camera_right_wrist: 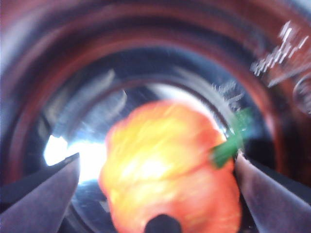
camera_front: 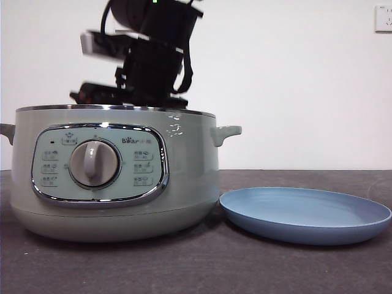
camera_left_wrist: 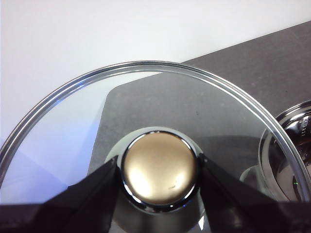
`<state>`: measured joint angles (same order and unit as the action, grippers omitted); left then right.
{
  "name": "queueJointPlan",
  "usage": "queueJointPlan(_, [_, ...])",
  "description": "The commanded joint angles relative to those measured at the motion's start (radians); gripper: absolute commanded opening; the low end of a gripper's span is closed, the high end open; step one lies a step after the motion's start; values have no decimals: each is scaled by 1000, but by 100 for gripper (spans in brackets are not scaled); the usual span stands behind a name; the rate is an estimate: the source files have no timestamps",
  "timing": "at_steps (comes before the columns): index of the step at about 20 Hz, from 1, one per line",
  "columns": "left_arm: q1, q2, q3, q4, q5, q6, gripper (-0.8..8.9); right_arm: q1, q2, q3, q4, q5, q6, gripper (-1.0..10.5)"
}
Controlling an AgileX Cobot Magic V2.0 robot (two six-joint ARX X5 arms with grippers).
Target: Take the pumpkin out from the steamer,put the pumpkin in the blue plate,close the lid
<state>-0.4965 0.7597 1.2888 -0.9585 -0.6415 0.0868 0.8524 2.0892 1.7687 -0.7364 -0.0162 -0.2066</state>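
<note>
Two grippers at work. Right gripper (camera_right_wrist: 158, 194) is down inside the steamer (camera_front: 184, 184), jaws spread wide, one on each side of the pumpkin (camera_right_wrist: 170, 170). The pumpkin sits between them with a gap showing only on the left; no contact that I can see, though the right wrist view is heavily blurred, so probably not gripped. Its green stem (camera_right_wrist: 232, 143) points toward one jaw and nearly reaches it. Pumpkin rests on the shiny metal floor of the pot (reflections all around it).

Left gripper (camera_left_wrist: 160, 177) is clamped on the lid (camera_left_wrist: 73, 131) by its knob (camera_left_wrist: 160, 172), jaws pressed against either side of it. Through the glass the dark table (camera_left_wrist: 272, 53) shows, and the steamer's chrome rim sits just past the lid's edge, so the lid is off to the side of the pot.

Front view: a dark arm (camera_front: 153, 55) drops into the open steamer from above. The blue plate (camera_front: 306, 214) lies on the table just beside the steamer, holding nothing.
</note>
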Motion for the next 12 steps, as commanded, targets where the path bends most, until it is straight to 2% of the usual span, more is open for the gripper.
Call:
queueJointPlan(1, [-2, -11, 14, 37, -15, 16, -9, 4, 10, -5, 6, -4, -4, 586])
queueJointPlan(3, [-2, -10, 14, 37, -14, 16, -9, -1, 10, -5, 6, -3, -1, 411])
queueJointPlan(4, [-2, -10, 14, 37, -13, 16, -9, 0, 10, -5, 6, -3, -1, 270])
queueJointPlan(5, [-2, -10, 14, 35, -13, 16, -9, 1, 10, -5, 7, -3, -1, 55])
queueJointPlan(6, [-2, -10, 14, 32, -13, 16, -9, 2, 10, -5, 8, -3, 0, -9])
queueJointPlan(9, [-2, -10, 14, 24, -12, 15, -9, 2, -3, -5, 8, -2, 15, -10])
queueJointPlan(12, [-2, -10, 14, 27, -10, 15, -9, 1, -97, -4, -23, -1, 16, -10])
